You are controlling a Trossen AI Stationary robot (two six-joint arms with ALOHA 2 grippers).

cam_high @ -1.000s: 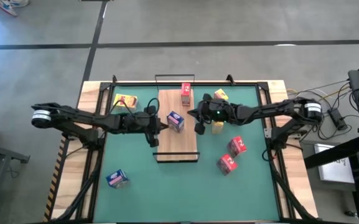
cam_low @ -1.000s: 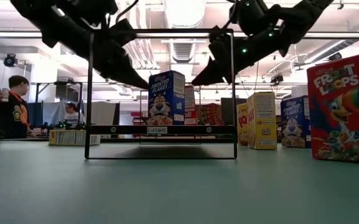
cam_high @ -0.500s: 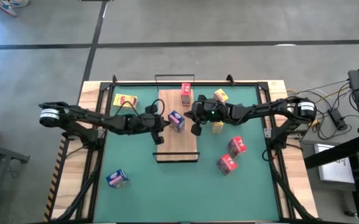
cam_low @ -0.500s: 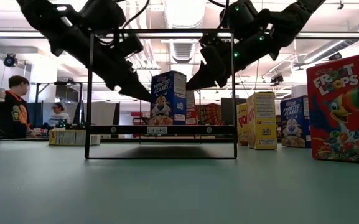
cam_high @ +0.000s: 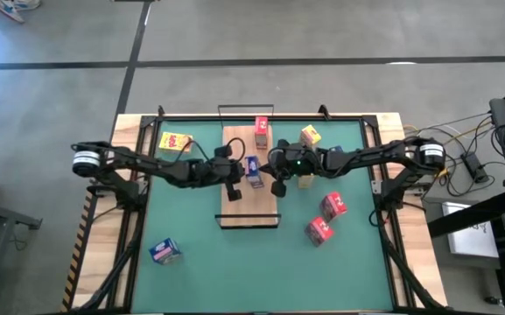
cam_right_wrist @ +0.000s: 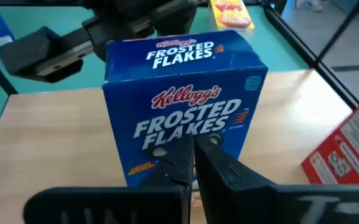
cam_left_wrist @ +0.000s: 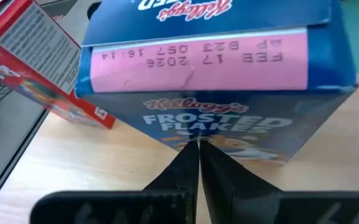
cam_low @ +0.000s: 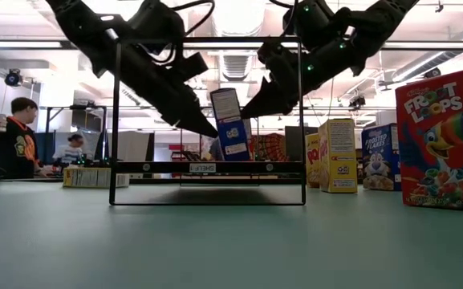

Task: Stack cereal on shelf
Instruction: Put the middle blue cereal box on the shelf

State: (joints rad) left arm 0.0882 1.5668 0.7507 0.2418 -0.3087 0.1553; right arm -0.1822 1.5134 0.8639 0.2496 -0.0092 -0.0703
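Note:
A blue cereal box point(cam_high: 254, 169) stands a little tilted on the light-wood shelf point(cam_high: 250, 206), its narrow side point(cam_low: 229, 120) toward the low camera. My left gripper point(cam_left_wrist: 198, 148) is shut, its tips at one wide face. My right gripper point(cam_right_wrist: 193, 143) is shut at the opposite wide face. A red cereal box point(cam_high: 262, 132) lies on the shelf's far end. My left gripper presses its shut fingertips point(cam_low: 213, 132) against the lower middle of the blue box's wide face point(cam_left_wrist: 195, 134), slanting down from the table's left. The box's bottom rests on the shelf. My right gripper has its shut fingertips point(cam_low: 244, 115) against the opposite wide face point(cam_right_wrist: 188, 127), somewhat higher up, slanting down from the table's right.
On the green mat lie a yellow box point(cam_high: 175, 141) at far left, yellow boxes point(cam_high: 310, 134) right of the shelf, two red boxes point(cam_high: 326, 217) at near right and a blue box point(cam_high: 164, 252) at near left. The shelf's black wire frame point(cam_low: 207, 40) rises around the blue box.
My left gripper has gone toward the table's right and a little down, up to the blue box. The box has turned about on the shelf: its wide printed face pointed at the low camera, now its narrow side does. It has slid slightly right. Both grippers stayed shut.

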